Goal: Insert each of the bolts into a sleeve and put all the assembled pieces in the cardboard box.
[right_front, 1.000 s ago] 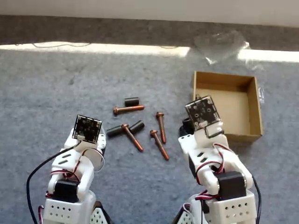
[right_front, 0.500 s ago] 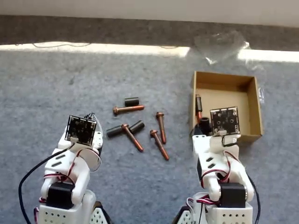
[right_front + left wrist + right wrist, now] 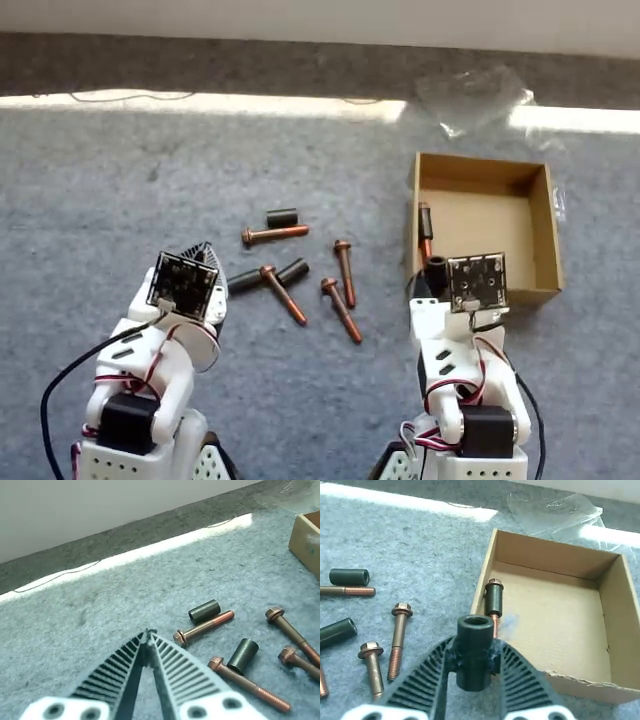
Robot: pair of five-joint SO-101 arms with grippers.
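- Hovering over the carpet [image 3: 120, 180], left of the loose parts: left pincer [image 3: 148, 635], clenched tip to tip, nothing in it.
- Scattered mid-carpet: four bare bolts [image 3: 283, 293] and three loose sleeves [image 3: 282, 217], none mated yet.
- Gripping one sleeve [image 3: 475, 630] upright, bore facing up: right pincer [image 3: 473, 649], parted just enough to clamp it, right at the near-left corner of the box [image 3: 555, 555].
- Already lying in the box along its left wall: one assembled piece [image 3: 494, 600].
- Looks like assembly number two in hand. Next up, probably, fetching a bolt with the left and feeding it dead straight into that held bore.
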